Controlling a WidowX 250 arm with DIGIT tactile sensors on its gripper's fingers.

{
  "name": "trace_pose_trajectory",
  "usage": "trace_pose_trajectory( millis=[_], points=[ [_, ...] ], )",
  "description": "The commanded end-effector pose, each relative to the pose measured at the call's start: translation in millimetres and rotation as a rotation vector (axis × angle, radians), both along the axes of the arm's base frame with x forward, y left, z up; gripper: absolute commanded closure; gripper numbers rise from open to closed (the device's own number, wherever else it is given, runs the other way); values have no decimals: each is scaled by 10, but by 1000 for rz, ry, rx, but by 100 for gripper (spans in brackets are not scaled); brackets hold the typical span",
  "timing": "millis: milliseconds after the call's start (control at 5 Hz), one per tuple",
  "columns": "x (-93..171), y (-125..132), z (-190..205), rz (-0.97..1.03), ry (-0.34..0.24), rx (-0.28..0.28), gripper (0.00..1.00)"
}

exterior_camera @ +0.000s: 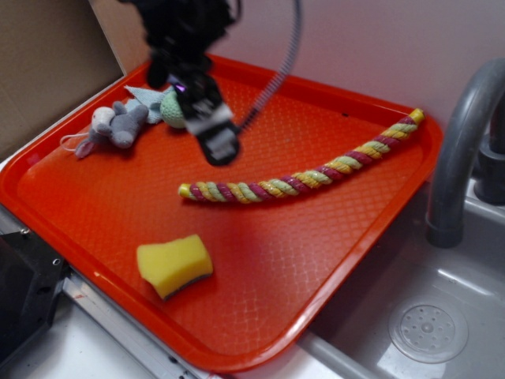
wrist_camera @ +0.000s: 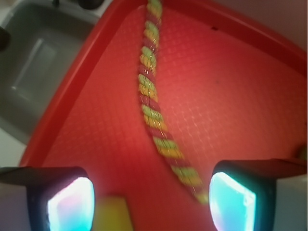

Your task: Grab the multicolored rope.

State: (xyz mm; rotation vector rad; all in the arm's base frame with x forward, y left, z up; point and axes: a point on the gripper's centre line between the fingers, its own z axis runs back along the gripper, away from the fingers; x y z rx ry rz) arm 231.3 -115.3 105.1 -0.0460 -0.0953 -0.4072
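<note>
Gripper above the tray, rope lying free.

The gripper (exterior_camera: 218, 147) hangs with jaws spread wide and empty over the red tray (exterior_camera: 331, 260), just beyond the near-left end of the multicolored rope (exterior_camera: 304, 180) (yellow, maroon, pale green), which curves toward the far right corner. A yellow sponge (exterior_camera: 174, 265) lies nearer; small plush toys (exterior_camera: 118, 125) sit far left.

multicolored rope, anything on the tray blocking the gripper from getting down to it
Nothing visible does. The gripper hangs open above the multicolored rope, with only bare red tray between them. The yellow sponge and the stuffed toys lie off to the sides.
</note>
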Motion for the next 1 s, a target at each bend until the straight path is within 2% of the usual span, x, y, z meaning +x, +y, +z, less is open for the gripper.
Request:
trace_pose_trajectory(
  millis=[0, 200, 600, 800],
  points=[
    [154, -121, -157, -29, -16, 12, 0],
    [190, -83, -348, -18, 37, 26, 0],
    [242, -138, -672, -81, 92, 47, 0],
    [262, -134, -789, -85, 116, 88, 0]
  ],
)
